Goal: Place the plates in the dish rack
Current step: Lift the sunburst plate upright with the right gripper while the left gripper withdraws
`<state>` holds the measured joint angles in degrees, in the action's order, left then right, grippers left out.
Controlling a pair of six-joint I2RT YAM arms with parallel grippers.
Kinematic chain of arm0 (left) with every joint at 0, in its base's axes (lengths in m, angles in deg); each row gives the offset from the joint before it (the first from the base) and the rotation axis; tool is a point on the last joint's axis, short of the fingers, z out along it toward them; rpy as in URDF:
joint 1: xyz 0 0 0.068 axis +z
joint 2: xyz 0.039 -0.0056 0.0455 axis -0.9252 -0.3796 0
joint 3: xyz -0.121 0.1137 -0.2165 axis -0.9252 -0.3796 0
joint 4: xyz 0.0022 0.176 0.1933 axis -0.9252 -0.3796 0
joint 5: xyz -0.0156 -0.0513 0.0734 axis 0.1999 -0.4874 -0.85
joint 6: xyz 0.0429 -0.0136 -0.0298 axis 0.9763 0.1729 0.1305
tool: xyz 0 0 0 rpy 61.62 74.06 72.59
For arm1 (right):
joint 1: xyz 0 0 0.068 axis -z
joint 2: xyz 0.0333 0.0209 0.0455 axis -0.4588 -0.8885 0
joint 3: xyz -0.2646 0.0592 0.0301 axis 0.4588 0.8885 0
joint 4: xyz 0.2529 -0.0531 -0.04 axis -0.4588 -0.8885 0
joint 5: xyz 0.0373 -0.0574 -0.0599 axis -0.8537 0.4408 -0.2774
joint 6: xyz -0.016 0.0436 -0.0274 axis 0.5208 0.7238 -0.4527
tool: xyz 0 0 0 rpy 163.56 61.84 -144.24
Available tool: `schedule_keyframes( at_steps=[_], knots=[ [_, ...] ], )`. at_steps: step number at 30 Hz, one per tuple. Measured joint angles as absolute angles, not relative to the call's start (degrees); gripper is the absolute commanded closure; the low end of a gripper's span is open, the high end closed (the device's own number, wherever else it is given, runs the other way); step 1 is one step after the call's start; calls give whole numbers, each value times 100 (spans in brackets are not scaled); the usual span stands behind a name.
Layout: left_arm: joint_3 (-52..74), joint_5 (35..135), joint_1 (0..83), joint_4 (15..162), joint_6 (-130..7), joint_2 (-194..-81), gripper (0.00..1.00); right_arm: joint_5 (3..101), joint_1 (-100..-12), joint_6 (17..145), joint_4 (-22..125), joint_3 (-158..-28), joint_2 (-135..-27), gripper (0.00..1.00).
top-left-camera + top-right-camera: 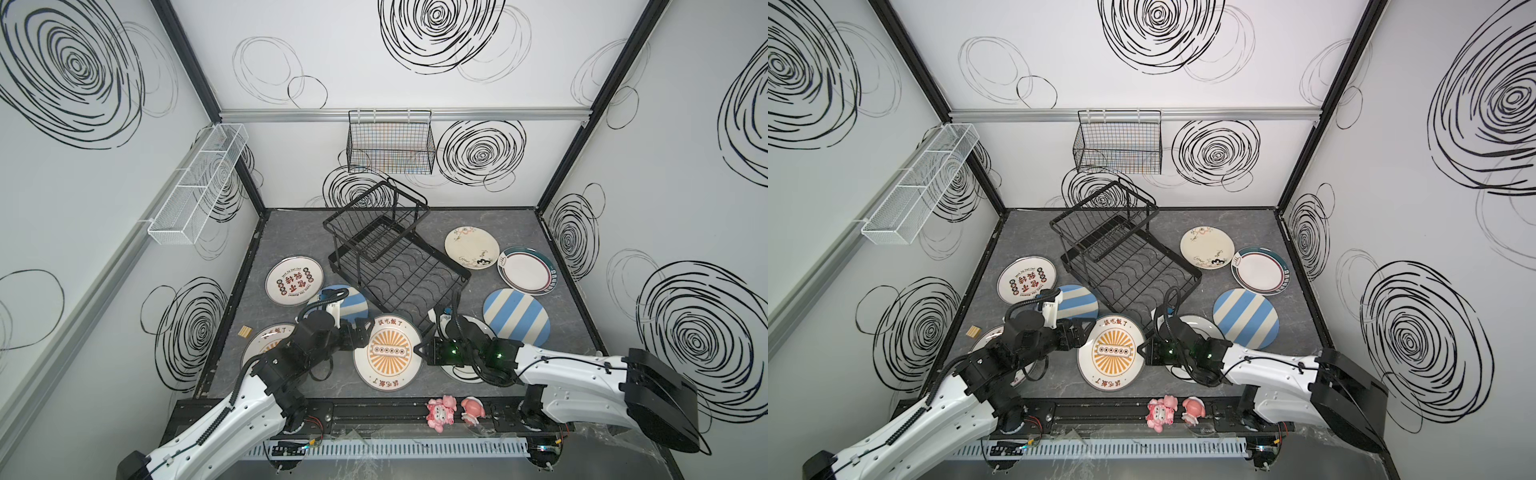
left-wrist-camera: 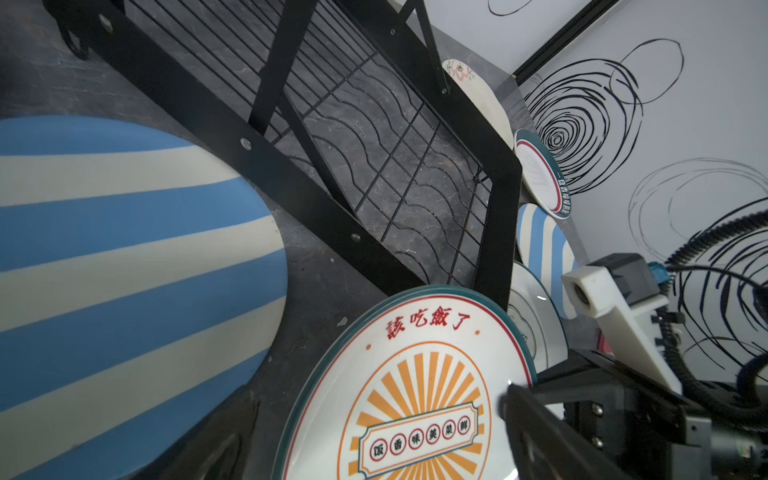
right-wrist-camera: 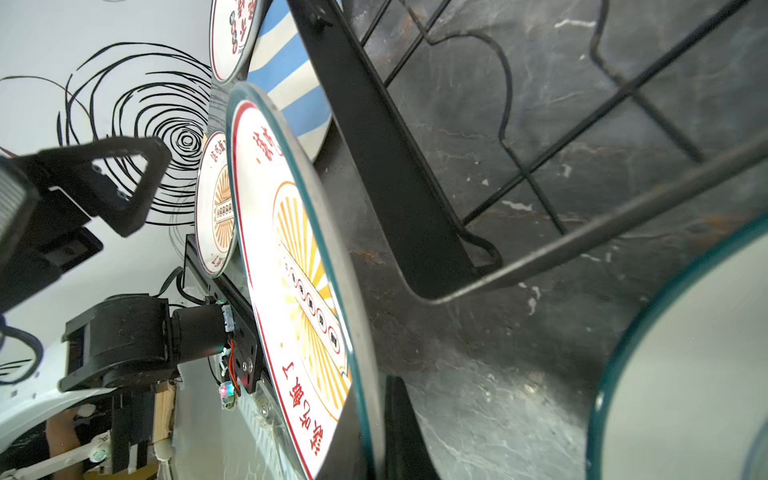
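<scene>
Right claw (image 1: 420,348) is closed on the rim of the orange sunburst plate (image 1: 388,353), lower centre of frame. Left claw (image 1: 360,332) sits at the opposite rim; it is wide open.

The grey marbled tabletop (image 1: 291,241) carries the black dish rack (image 1: 395,266) at the centre of a top view, with a red-lettered plate (image 1: 294,281) and a half-hidden striped plate (image 1: 353,305) left of it, a cream plate (image 1: 471,248), a teal-rimmed plate (image 1: 527,270) and a fully visible striped plate (image 1: 516,318) to its right, and a small wooden block (image 1: 244,332) at lower left.
</scene>
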<state>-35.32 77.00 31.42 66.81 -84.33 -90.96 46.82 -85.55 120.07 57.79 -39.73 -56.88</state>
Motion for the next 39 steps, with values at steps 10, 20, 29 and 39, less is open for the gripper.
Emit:
schedule_keyframes(
  at_steps=[10,20,29,39],
  knots=[
    [-2317,8472,4843,6421,-7087,-9601,4,5316,-7853,10676,4214,-4670,-4073,100],
    [-2317,8904,5404,6502,-6258,-9948,4,5869,-6924,9131,2890,-6760,-4242,100],
    [-2317,9084,5487,6607,-6044,-10254,4,5932,-5947,7831,2743,-8655,-5601,100],
    [-2317,9151,5516,6605,-5994,-10421,4,6732,-5814,6609,3425,-10202,-7068,100]
  ],
)
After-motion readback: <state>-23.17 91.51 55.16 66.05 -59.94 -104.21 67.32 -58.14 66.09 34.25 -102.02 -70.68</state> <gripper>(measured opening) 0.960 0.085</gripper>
